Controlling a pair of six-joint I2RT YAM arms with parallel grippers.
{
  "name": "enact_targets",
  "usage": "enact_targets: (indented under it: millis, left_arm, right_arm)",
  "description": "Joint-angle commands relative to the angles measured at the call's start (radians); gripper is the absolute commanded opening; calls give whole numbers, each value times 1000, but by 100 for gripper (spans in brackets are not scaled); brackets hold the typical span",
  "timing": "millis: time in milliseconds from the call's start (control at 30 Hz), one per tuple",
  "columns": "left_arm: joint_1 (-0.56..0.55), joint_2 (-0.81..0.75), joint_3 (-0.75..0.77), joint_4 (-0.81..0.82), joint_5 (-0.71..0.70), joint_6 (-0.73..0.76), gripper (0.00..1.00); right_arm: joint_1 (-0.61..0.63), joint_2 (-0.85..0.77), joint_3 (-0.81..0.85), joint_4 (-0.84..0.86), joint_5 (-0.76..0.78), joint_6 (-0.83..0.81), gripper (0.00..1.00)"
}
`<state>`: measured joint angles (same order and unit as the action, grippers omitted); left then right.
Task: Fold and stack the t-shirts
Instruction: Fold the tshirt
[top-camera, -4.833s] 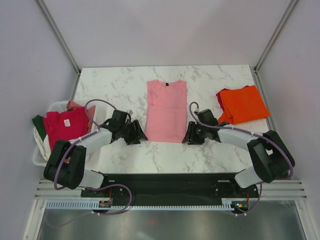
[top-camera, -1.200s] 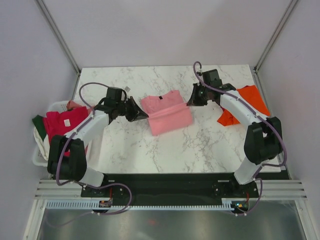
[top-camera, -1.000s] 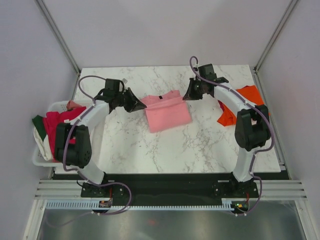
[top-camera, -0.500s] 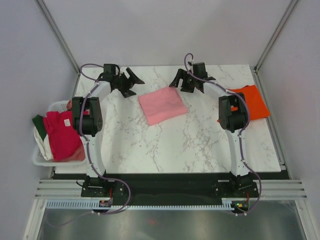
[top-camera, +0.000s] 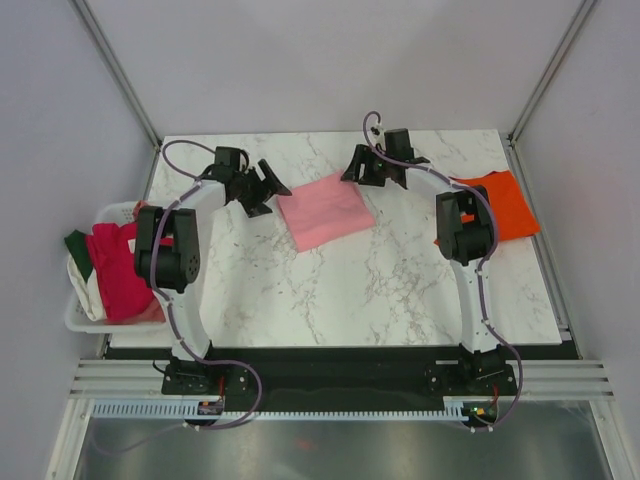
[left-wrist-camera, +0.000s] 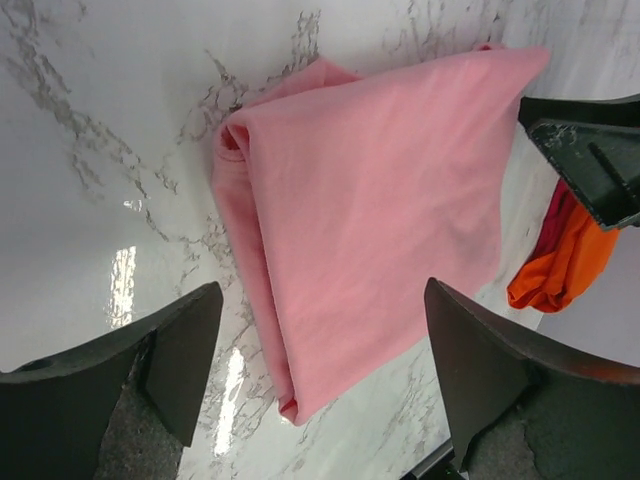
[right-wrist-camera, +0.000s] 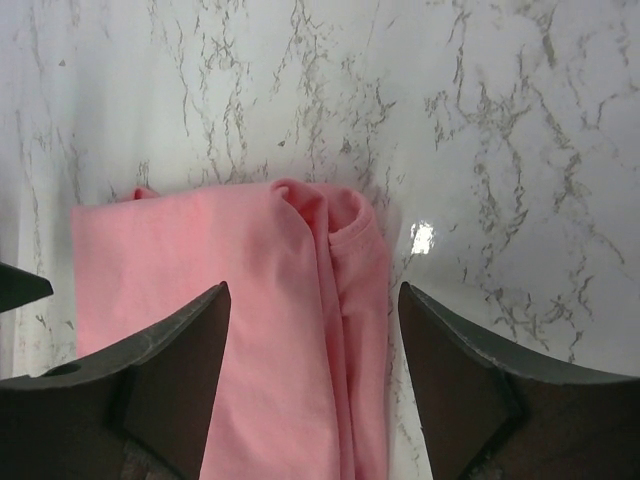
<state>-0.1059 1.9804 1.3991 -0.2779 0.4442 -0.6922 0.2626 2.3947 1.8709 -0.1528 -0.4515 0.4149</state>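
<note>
Top external: folded pink t-shirt (top-camera: 325, 208) between left gripper (top-camera: 270, 189) and right gripper (top-camera: 353, 169), both spread wide.

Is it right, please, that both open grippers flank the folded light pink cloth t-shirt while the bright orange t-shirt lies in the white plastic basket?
No: the bright orange t-shirt lies on the marble table, far right, per the top view.

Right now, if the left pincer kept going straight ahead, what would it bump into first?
Most likely the folded pink t-shirt: the open left pincer points at its near edge. How high it hovers above the table is unclear.
</note>
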Motion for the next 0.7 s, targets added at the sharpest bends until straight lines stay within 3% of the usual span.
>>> enact_targets:
  millis: [0,267,667]
  left_arm:
    - [-8,9,-12,26,-50,40,88]
    - [-40,103,47,25,-67,22,81]
    - [-43,130,64,-4,-84,36,79]
  right_arm:
    - [10,50,66,-20,-7,-33,74]
    - [55,98,117,-67,4,-37,68]
    - [66,95,117,-113,82,-50,36]
